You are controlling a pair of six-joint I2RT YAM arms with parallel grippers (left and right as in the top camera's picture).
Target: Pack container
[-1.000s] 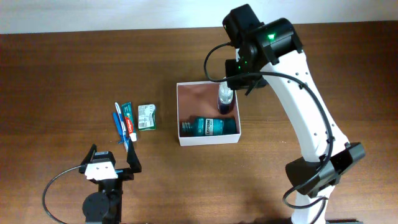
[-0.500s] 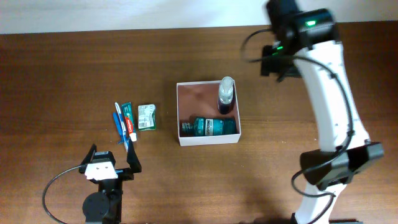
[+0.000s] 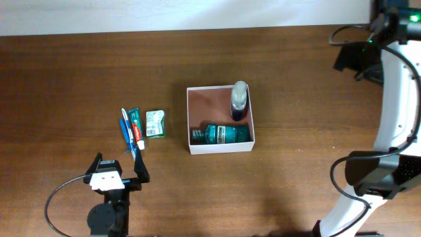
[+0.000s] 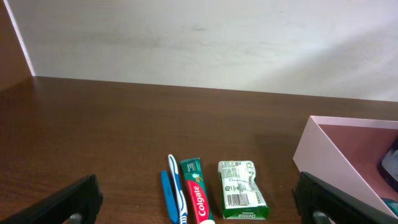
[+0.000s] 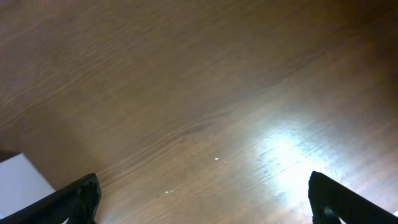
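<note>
The container [image 3: 206, 104], a shallow white-walled box with a pinkish floor, sits mid-table. A teal bottle [image 3: 220, 134] lies along its near wall. A dark blue bottle with a clear cap [image 3: 239, 102] is in its right side. My right gripper [image 3: 358, 62] hovers far to the right of the box, over bare wood. In the right wrist view it [image 5: 205, 205] is open and empty. My left gripper [image 3: 120, 166] rests near the front edge, open. The left wrist view shows it [image 4: 199, 208] facing a toothbrush [image 4: 176, 193], a toothpaste tube [image 4: 198, 199] and a green-and-white packet [image 4: 239, 190].
The toothbrush [image 3: 126, 130], toothpaste [image 3: 135, 126] and packet [image 3: 155, 123] lie in a row left of the container. A pale wall runs along the table's far edge. A white corner [image 5: 22, 180] shows at the left edge of the right wrist view.
The right gripper opened, left the dark blue bottle in the container and swung away to the far right. The left arm has not moved.
</note>
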